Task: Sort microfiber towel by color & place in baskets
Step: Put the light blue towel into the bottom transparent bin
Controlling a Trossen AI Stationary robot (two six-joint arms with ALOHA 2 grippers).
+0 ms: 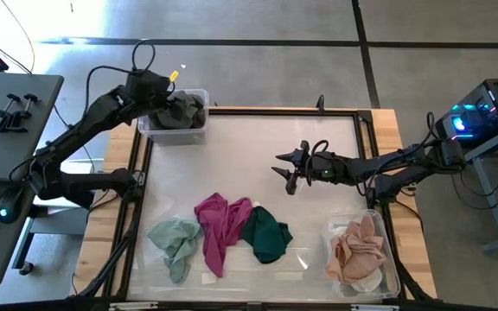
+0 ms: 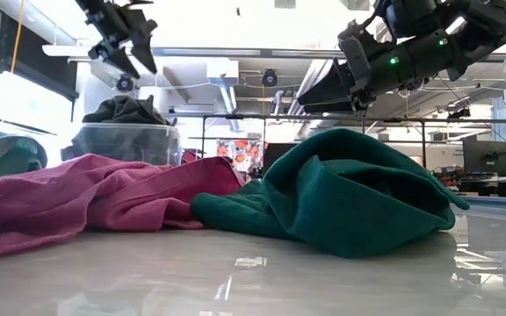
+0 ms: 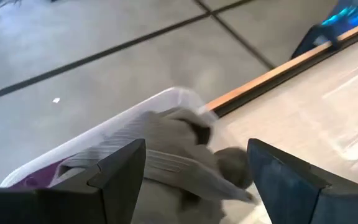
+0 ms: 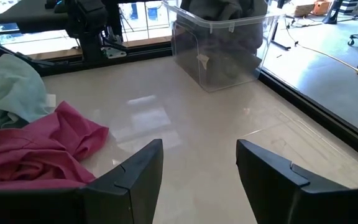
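Observation:
Three towels lie in a row near the table's near edge: a light green one [image 1: 175, 242], a magenta one [image 1: 219, 226] and a dark green one [image 1: 266, 235]. The small tub [image 1: 173, 128] at the far left corner holds dark grey towels [image 1: 184, 111]. The larger tub [image 1: 392, 259] at the near right holds peach towels [image 1: 359, 249]. My left gripper [image 3: 197, 149] hangs open just above the grey towels [image 3: 173, 143] and is clear of them in the low view [image 2: 130, 44]. My right gripper [image 1: 288, 168] is open in the air over the table's middle, pointing toward the left.
A dark frame rail [image 1: 266, 111] runs around the white work surface. Bare tabletop [image 4: 185, 118] lies between the small tub [image 4: 219, 56] and the towel row. A side table with clamps [image 1: 11, 112] stands to the left, off the work surface.

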